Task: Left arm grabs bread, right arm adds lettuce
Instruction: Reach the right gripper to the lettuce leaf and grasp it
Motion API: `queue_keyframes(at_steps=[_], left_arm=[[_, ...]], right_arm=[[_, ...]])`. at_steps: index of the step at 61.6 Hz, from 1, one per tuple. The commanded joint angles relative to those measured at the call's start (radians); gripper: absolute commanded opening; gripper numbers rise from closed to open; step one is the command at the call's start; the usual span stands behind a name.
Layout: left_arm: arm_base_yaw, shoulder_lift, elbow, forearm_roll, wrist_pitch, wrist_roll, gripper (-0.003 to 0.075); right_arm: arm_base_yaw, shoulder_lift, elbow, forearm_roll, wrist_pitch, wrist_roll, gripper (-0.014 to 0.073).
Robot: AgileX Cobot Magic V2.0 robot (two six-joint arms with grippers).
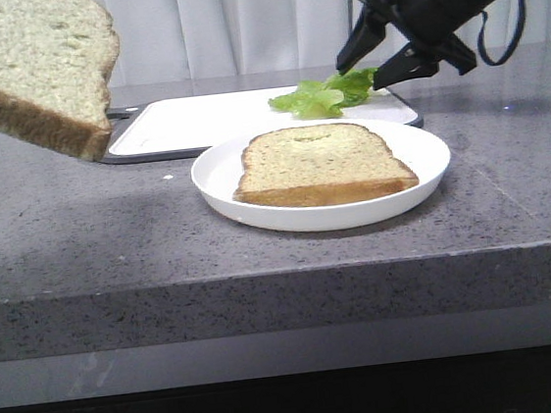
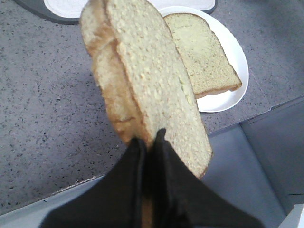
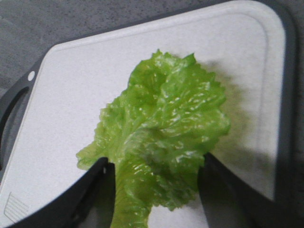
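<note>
My left gripper (image 2: 149, 137) is shut on the lower edge of the thick bread slice (image 2: 147, 80), pale with a brown crust. It holds the slice in the air, over the counter near its front edge. In the front view the bread (image 1: 24, 65) fills the top left corner and the left gripper itself is out of view. The ruffled green lettuce (image 1: 328, 94) lies on the white cutting board (image 1: 198, 121). My right gripper (image 1: 362, 74) is open just above it. In the right wrist view its fingers straddle the lettuce (image 3: 161, 128), gripper (image 3: 155, 159) unclosed.
A white plate (image 1: 420, 176) stands in front of the board with another bread slice (image 1: 320, 162) lying flat in it; both show in the left wrist view, plate (image 2: 232, 52) and slice (image 2: 199, 52). The grey stone counter's front edge (image 1: 283, 275) is near.
</note>
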Motion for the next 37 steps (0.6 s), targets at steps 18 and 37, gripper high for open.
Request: queue_keyframes(at_steps=[18,37], left_arm=[[0.001,-0.010,-0.025,-0.029,-0.054,0.004,-0.0020],[0.001,-0.010,-0.025,-0.029,-0.054,0.004,-0.0020]], right_arm=[[0.002,-0.014,-0.038,0.111,-0.035,-0.067,0.0129],[0.002,-0.030,-0.039,0.122,-0.033,-0.113,-0.0120]])
